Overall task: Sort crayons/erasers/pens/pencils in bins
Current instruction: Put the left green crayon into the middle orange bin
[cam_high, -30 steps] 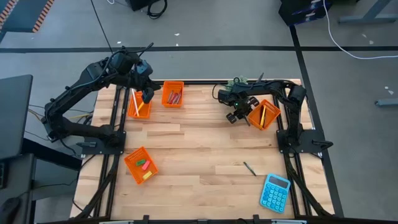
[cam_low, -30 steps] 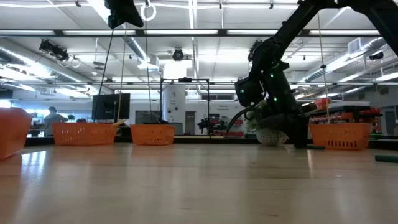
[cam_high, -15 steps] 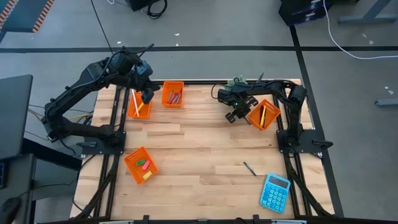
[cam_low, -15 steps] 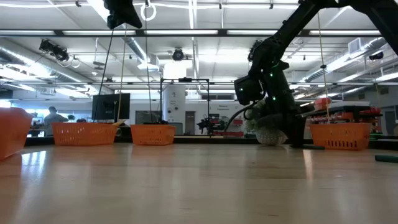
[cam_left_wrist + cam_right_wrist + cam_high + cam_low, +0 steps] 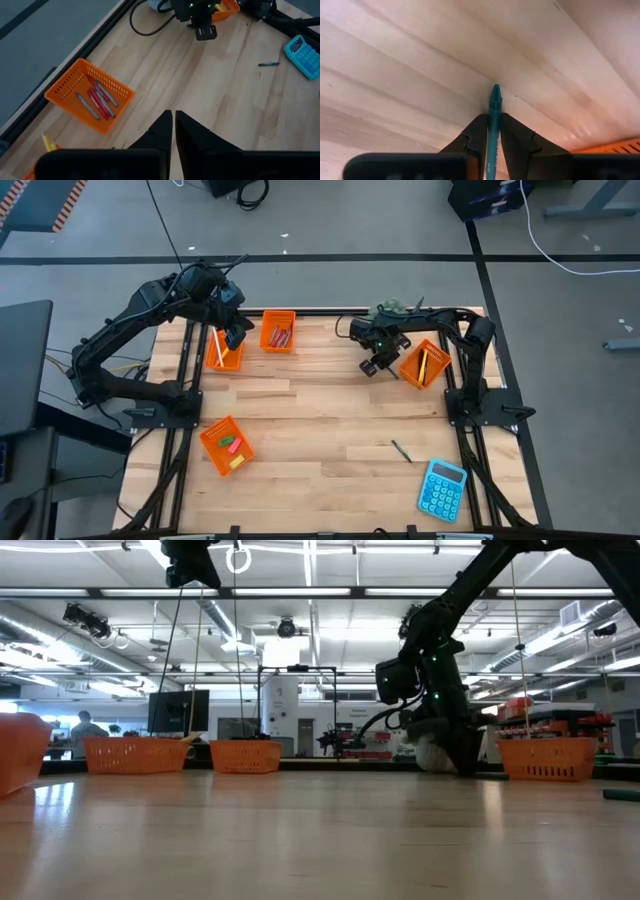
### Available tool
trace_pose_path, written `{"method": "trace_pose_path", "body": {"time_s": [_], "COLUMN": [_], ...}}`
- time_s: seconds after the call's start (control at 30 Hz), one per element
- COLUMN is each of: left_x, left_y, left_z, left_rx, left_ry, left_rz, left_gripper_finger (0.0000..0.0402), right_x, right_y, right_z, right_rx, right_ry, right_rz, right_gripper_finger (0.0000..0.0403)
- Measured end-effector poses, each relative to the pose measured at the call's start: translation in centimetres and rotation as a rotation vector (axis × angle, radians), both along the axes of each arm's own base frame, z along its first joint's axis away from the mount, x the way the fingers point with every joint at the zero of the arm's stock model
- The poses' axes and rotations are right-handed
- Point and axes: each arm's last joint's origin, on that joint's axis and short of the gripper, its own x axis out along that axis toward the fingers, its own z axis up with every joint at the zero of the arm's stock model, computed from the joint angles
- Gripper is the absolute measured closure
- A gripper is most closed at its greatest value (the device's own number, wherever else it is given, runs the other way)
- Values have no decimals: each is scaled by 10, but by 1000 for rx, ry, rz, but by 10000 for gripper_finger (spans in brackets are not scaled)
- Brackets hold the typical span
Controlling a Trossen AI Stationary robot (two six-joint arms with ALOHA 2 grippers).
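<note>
Desk (image 5: pixel 320 420): pale wood planks in a black frame, carrying all items below

Right arm: reaches in from the desk's right edge; right tool (image 5: pixel 490 131) low over the planks, clenched on a teal crayon (image 5: pixel 494 120) whose tip sticks out past the fingers (image 5: pixel 475 134). In the high view the right tool (image 5: pixel 378 364) sits just left of a bin

Left arm: raised above the desk's far left corner; left tool (image 5: pixel 173 131) clenched, fingers together with nothing between them. In the high view the left tool (image 5: pixel 236 335) hangs over a bin's right edge

Calculator (image 5: pixel 442 489): blue, near front corner, well apart from both tools

Bins, four, orange mesh:
- pencil bin (image 5: pixel 224 348), under the left tool, holding yellow and orange pencils (image 5: pixel 218 345)
- crayon bin (image 5: pixel 278 331), just right of the left tool, holding red and grey crayons (image 5: pixel 97 100)
- right bin (image 5: pixel 424 364), just beside the right tool, tilted on the planks, with a yellow stick inside
- eraser bin (image 5: pixel 226 445), well in front of the left tool, holding pink, green and yellow erasers (image 5: pixel 232 447)

Pen (image 5: pixel 401 450): dark, slim, lying loose on the planks in front of the right tool, near the calculator
</note>
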Motion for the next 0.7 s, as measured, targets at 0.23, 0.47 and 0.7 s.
{"method": "trace_pose_path", "body": {"time_s": [0.23, 0.47, 0.7], "left_x": [0, 0, 0], "left_y": [0, 0, 0], "left_z": [0, 0, 0], "left_rx": [-1, -1, 1], "left_ry": [1, 1, 0], "left_rz": [0, -1, -2], "left_gripper_finger": [366, 374, 375], "right_x": [1, 0, -2], "right_y": [1, 4, 8], "right_z": [0, 12, 44], "right_rx": [2, -22, -35], "right_ry": [-4, -38, -172], "right_rz": [14, 8, -76], "right_gripper_finger": [356, 374, 376]}}
